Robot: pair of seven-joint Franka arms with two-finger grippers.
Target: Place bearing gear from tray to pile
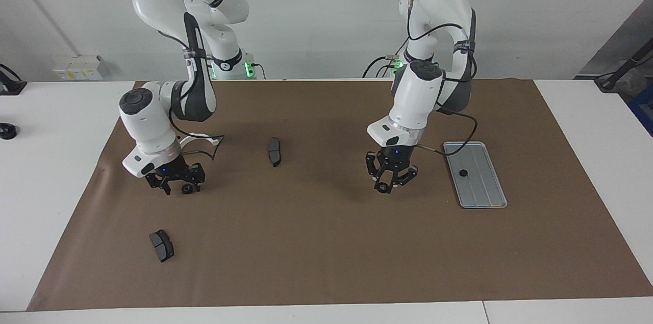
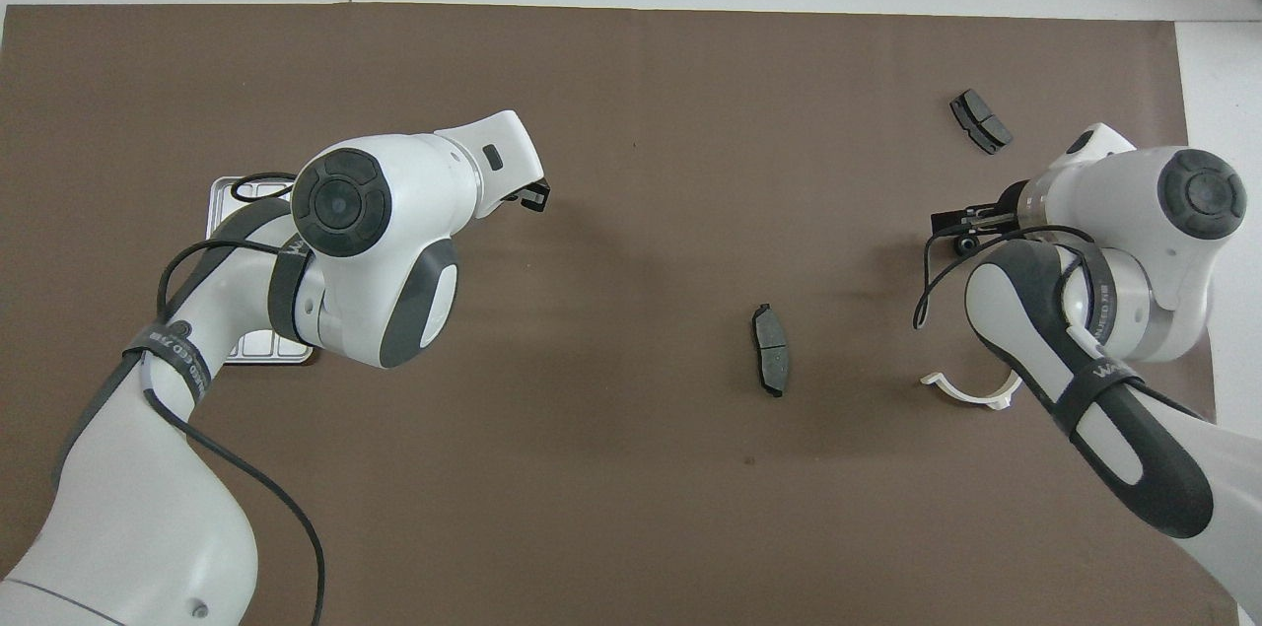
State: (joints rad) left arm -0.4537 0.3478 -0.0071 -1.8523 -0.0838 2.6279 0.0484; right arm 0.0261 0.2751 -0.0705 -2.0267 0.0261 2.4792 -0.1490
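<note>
Right gripper (image 1: 176, 183) hangs low over the mat at the right arm's end of the table, inside the ground the pile takes up. It is released. A small dark bearing gear (image 1: 187, 189) sits right at its tip, no longer held. Left gripper (image 1: 390, 181) hangs low over bare mat just beside the tray. It is closed on a small dark shape at its tip, most likely another gear.

The brown mat (image 1: 326, 252) covers most of the table. The tray (image 1: 484, 205), ridged silver-grey metal, lies on it at the left arm's end. The pile is a loose scatter. A white half-ring bracket (image 2: 971, 394) lies nearest the robots, partly under the right arm. One dark brake pad (image 1: 274, 151) lies toward the middle of the table. A second brake pad (image 1: 161, 245) lies farther from the robots than the right gripper. One more gear in the tray (image 1: 463, 173) lies apart from both grippers, at the middle of the tray.

By my judgement the work is partway through. One gear has reached the pile's ground, and it has been let go. At least the one gear in the tray is not yet moved.
</note>
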